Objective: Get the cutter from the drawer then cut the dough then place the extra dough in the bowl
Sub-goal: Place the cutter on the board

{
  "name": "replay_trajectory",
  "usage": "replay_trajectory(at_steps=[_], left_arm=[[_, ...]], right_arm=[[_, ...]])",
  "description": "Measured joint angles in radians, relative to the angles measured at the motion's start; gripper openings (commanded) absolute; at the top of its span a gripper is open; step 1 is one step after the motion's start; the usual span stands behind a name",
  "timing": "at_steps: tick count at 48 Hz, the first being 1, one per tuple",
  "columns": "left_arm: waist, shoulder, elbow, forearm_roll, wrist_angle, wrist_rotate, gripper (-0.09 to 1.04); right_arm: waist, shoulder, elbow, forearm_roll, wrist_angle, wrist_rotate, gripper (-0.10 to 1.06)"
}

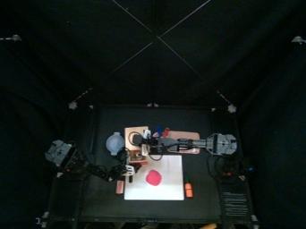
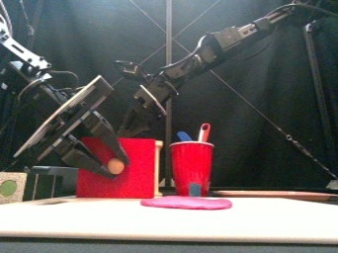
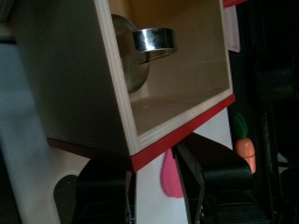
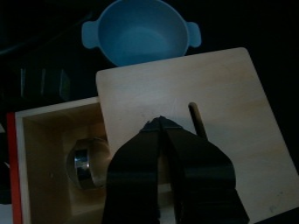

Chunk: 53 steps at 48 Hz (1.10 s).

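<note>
The pale wooden box [image 1: 136, 146] has its red drawer front [image 2: 106, 170] pulled out. My left gripper [image 3: 158, 179] is shut on that drawer front, one jaw on each side of it. Inside the open drawer lies the round metal cutter [image 3: 152, 41], also visible as the cutter [image 4: 84, 163] in the right wrist view. My right gripper [image 4: 165, 128] is shut on nothing and hovers over the box's top [image 4: 198, 87]. A flat red dough disc [image 1: 153, 182] rests on the white cutting board [image 1: 170, 170]. The blue-grey bowl [image 4: 140, 33] stands just left of the box.
A red cup [image 2: 192, 166] holding a blue and a red toy knife stands right of the box, behind the dough [image 2: 187, 203]. A toy carrot [image 1: 189, 190] lies at the board's right edge. The right arm [image 2: 218, 44] slants down across the upper middle.
</note>
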<state>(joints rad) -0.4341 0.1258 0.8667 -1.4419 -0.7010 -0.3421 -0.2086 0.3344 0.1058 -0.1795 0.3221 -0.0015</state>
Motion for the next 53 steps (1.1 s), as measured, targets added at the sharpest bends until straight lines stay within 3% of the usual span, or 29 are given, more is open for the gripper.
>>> replay_trajectory(at_steps=[10,29,53], left_arm=[[0.000,0.000,0.000,0.000,-0.002,0.000,0.60],[-0.026,0.002,0.000,0.018,-0.002,0.006,0.84],[-0.051,-0.063,0.014,0.086,-0.026,0.006,0.85]], right_arm=[[0.000,0.000,0.000,0.000,0.000,0.002,0.03],[0.000,0.000,-0.002,0.000,0.000,0.002,0.03],[0.002,0.002,-0.005,0.000,0.000,0.003,0.03]])
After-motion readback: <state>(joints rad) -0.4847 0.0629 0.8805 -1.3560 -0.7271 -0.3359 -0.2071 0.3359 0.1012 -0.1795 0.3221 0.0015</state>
